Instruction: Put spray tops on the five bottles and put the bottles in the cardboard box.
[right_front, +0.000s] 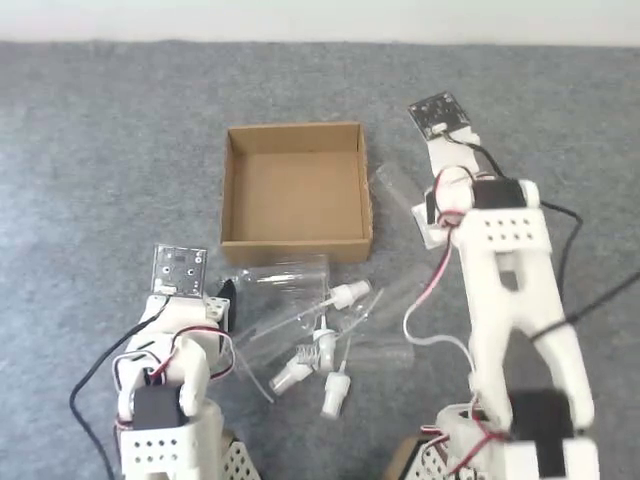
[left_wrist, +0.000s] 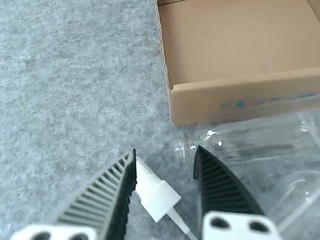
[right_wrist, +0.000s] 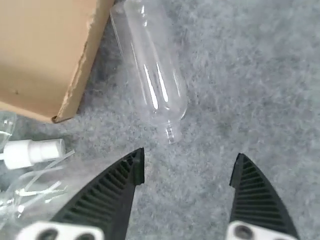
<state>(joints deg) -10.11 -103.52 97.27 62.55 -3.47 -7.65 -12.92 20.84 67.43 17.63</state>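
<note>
- While the cardboard box (right_front: 296, 247) sat open-topped on the grey carpet (right_front: 100, 150), the left gripper (left_wrist: 165, 153) hung just off the corner of the box nearest its own arm, jaws spread apart and clasping nothing.
- A white spray top (left_wrist: 157, 192) lay on the carpet between those jaws, nearer one finger than the other.
- A clear front bottle (left_wrist: 250, 145) lay along the box wall nearest the arms, its neck just beyond the left gripper's fingertips.
- The right gripper (right_wrist: 190, 155) hovered off the box's other near corner, jaws released and wide, holding nothing.
- A clear side bottle (right_wrist: 150, 75) lay on the carpet beside the box's wall on the right arm's side, its bare neck pointing away from the box's far end and toward the right gripper, untouched by it.
- Before the box's near wall, further bottles (right_front: 275, 330) and loose spray tops (right_front: 340, 295) lay heaped together; their exact count could not be told.
</note>
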